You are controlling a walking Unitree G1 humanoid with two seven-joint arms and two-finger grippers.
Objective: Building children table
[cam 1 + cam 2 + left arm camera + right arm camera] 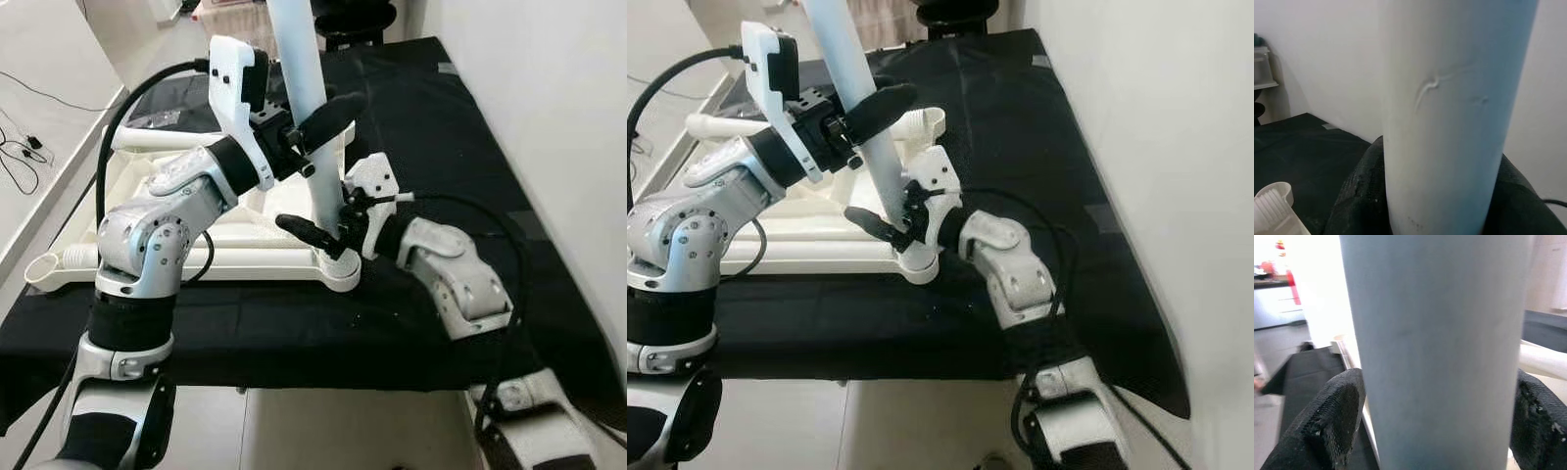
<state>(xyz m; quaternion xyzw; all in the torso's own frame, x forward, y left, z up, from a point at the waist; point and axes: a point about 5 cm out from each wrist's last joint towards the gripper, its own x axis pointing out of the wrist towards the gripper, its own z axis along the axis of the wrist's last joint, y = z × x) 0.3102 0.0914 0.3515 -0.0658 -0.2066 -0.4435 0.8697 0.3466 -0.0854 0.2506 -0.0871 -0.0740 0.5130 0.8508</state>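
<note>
Here the white table leg point(312, 117) stands nearly upright, its long axis tilted slightly, its foot at the corner socket point(338, 262) of the upturned white tabletop point(196, 250) on the black-draped worktop point(460, 117). The left pincer point(312, 137) clasps it high; the right pincer point(328, 230) is open around it just above the socket.
</note>
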